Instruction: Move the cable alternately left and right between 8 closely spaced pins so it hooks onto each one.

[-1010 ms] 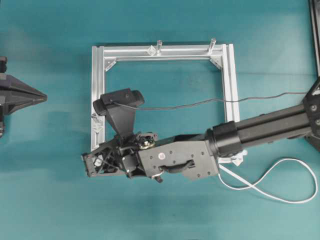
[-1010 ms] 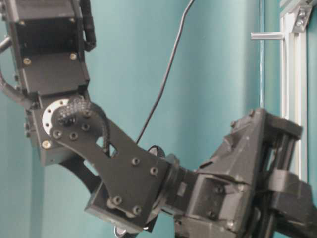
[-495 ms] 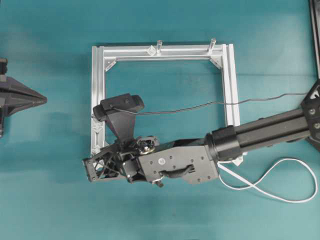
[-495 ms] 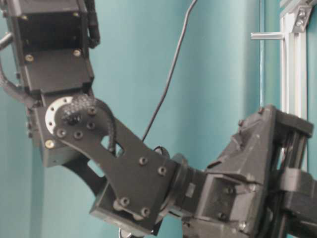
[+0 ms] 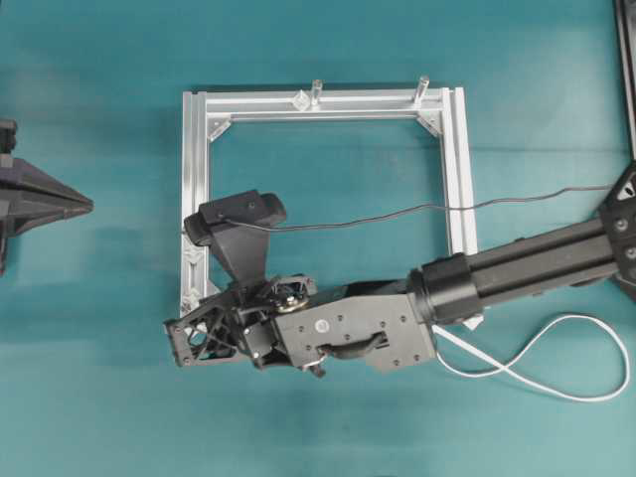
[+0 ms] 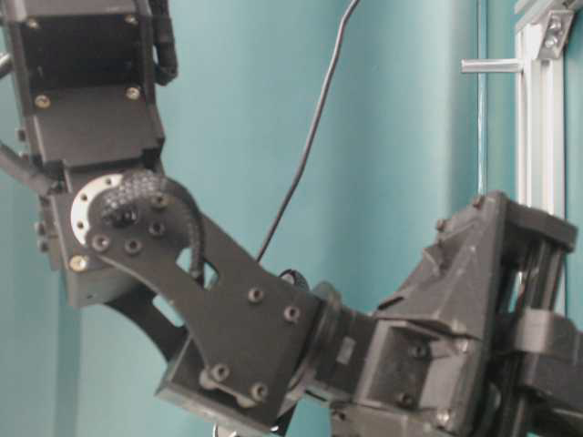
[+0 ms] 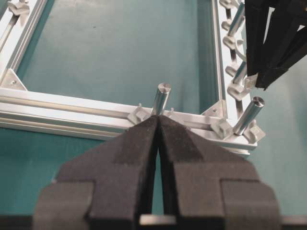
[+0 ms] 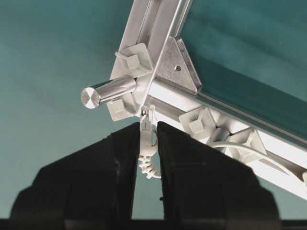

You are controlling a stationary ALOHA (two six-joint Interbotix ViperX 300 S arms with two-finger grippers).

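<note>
i'm looking down on a flat teal table (image 5: 99,397), matte and evenly lit, with soft shadows under the arms; nothing of the room beyond it shows. a square frame (image 5: 328,102) of ribbed silver aluminium rail lies flat on it, with triangular metal gussets in the corners and two plain steel posts (image 5: 421,88) standing on the far rail.

the cable (image 5: 556,373) is a thin white cord; from overhead i see it loop loosely on the table off the frame's near right corner and run in under my right arm. its clear-white plug end (image 8: 146,125) shows in the right wrist view, with a short ribbed boot below it, pinched upright between the two black foam-faced pads of the right tool (image 8: 146,143), just at the frame corner beside a steel post lying across the view. so the right tool is clenched on the cable.

the pins (image 8: 198,125) are the steel posts standing along the rail; a run of white cord curves past one of them in the wrist view.

the left tool (image 7: 158,139) sits well off at the table's left side, its grainy black pads pressed together and grasping nothing
</note>
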